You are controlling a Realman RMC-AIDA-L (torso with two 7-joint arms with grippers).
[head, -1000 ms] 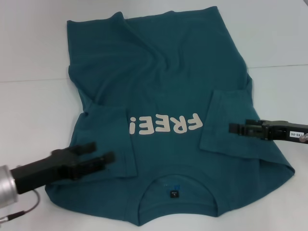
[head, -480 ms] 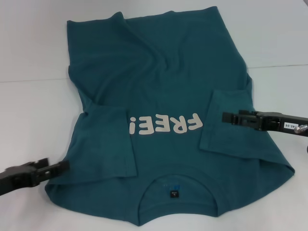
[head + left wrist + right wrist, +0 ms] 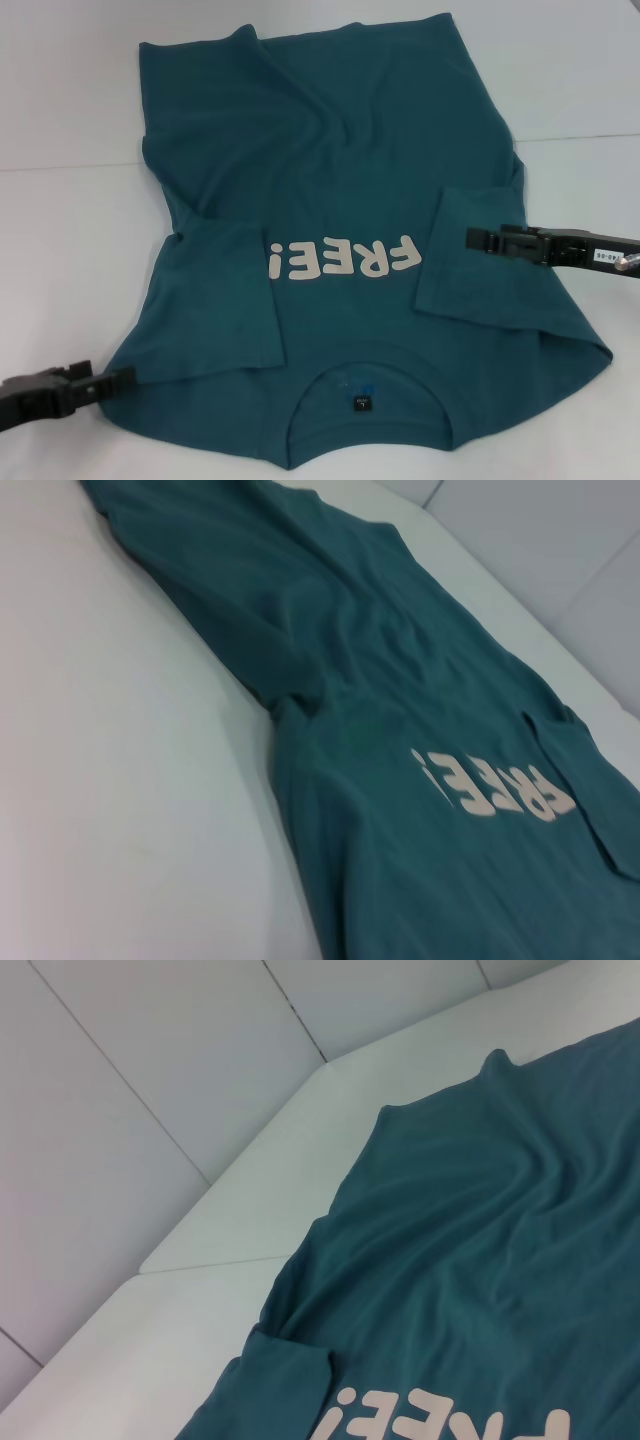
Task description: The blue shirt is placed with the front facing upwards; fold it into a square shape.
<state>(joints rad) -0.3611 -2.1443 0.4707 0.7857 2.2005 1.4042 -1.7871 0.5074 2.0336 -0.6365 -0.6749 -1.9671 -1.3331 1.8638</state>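
The blue shirt [image 3: 330, 150] lies front up on the white table, its neck label [image 3: 361, 403] nearest me and its cream "FREE!" print [image 3: 341, 262] upside down to me. Both sleeves are folded inward: the left sleeve [image 3: 225, 295] and the right sleeve [image 3: 480, 285]. My left gripper [image 3: 115, 377] is low at the near left, just beside the shirt's shoulder edge, open and holding nothing. My right gripper [image 3: 485, 237] hovers over the folded right sleeve, open and empty. The wrist views show the shirt [image 3: 400, 680] [image 3: 480, 1240] and no fingers.
The white table [image 3: 70, 240] extends left and right of the shirt, with a seam line [image 3: 580, 138] running across it. Pale wall panels [image 3: 150, 1090] rise behind the table's far edge.
My left gripper has drawn back from over the left sleeve to the near left, off the shirt. My right gripper has shifted slightly up and inward over the right sleeve.
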